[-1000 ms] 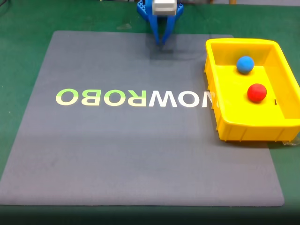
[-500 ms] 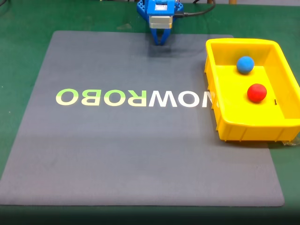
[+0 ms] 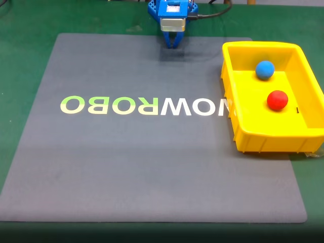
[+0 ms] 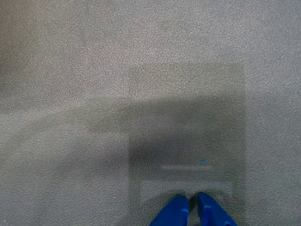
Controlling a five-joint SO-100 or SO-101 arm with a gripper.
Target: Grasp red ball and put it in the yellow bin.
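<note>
Hanging tool (image 3: 172, 45) (tips together)

Looking straight down on a grey, grainy mat (image 4: 94, 70). Two blue fingertips (image 4: 174, 212) of the gripper (image 4: 192, 207) poking in at the bottom edge, pressed nearly together, nothing between them. Darker rectangular shadow just above.

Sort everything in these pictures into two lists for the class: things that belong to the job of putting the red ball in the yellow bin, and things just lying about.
Belongs to the job:
- red ball, lying inside the bin
- yellow bin
- gripper, shut and empty at the mat's far edge

Just lying about:
- blue ball, also in the bin
- grey mat with lettering
</note>
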